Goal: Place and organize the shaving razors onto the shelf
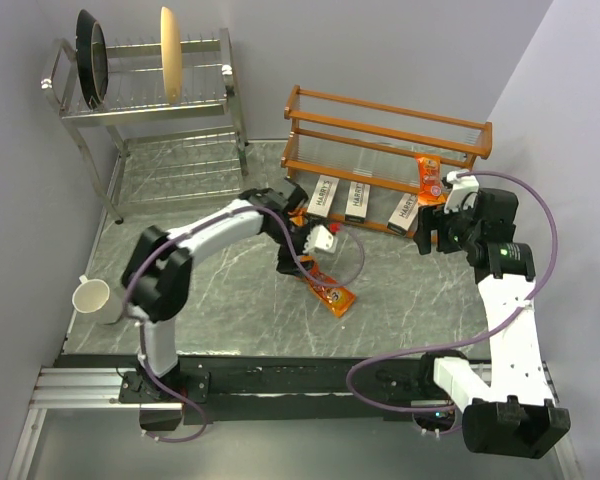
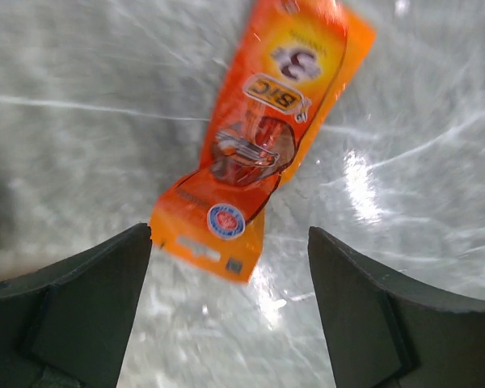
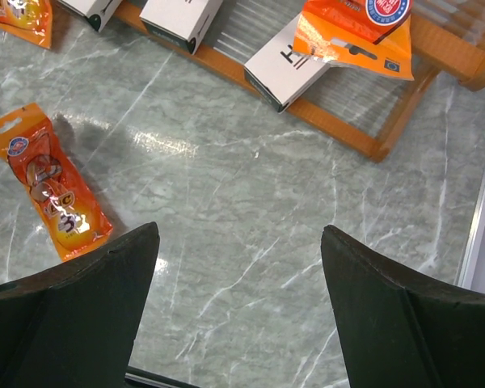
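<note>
Marble table (image 1: 230,300), mid-task: the left gripper (image 2: 229,234) hangs spread and empty over an orange pack (image 2: 259,137) lying flat on the stone. Three white boxes (image 1: 359,200) lie side by side on the lowest tier of the shelf (image 1: 380,125). A second pack (image 1: 429,178) is propped at the right end, overlapping the rightmost box. A third pack (image 3: 16,16) lies by the shelf's left end, partly hidden under the left arm (image 1: 230,215). The right gripper (image 3: 241,234), fingers apart and holding nothing, hovers over the table just in front of the shelf's right end.
</note>
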